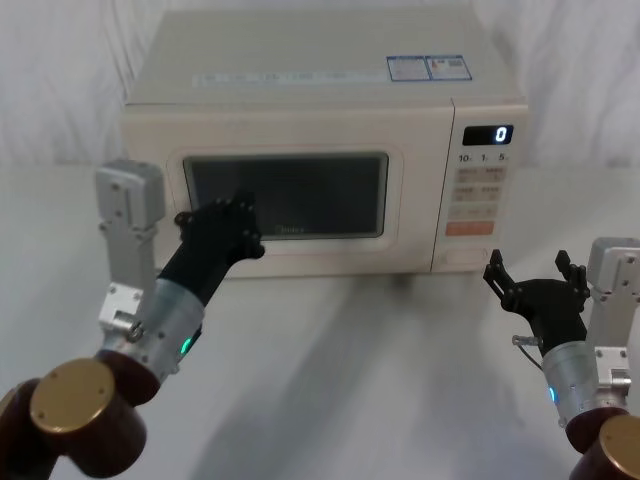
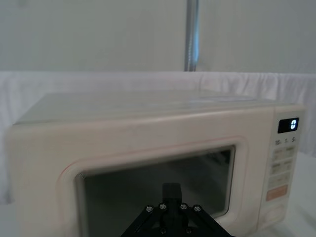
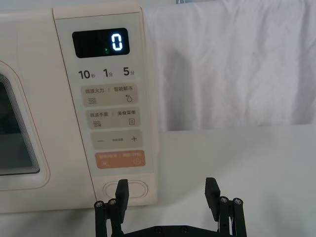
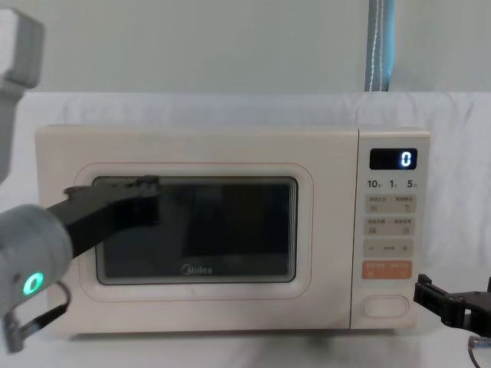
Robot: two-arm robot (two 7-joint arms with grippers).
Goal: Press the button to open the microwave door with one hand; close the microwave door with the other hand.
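Observation:
The cream microwave door [image 1: 300, 256] with its dark window lies flush with the oven body, also in the chest view [image 4: 230, 291] and left wrist view [image 2: 148, 143]. My left gripper [image 1: 240, 215], green-lit at the wrist, is shut with its tips short of the window's left part [image 4: 146, 188]; its fingers [image 2: 171, 190] point at the glass. The wide plain button [image 1: 462, 258] sits at the bottom of the control panel [image 4: 383, 306]. My right gripper [image 1: 530, 268], blue-lit, hangs open a little in front of the panel and to its right [image 4: 454, 295]. In the right wrist view one finger overlaps the button [image 3: 136, 189] and the gripper [image 3: 167, 190] holds nothing.
The microwave stands on a white cloth-covered table [image 1: 380, 380] with a white backdrop behind. Its display [image 3: 100, 43] reads 0, and an orange button [image 3: 120, 159] sits just above the wide one. A metal pole [image 4: 380, 46] rises behind the oven.

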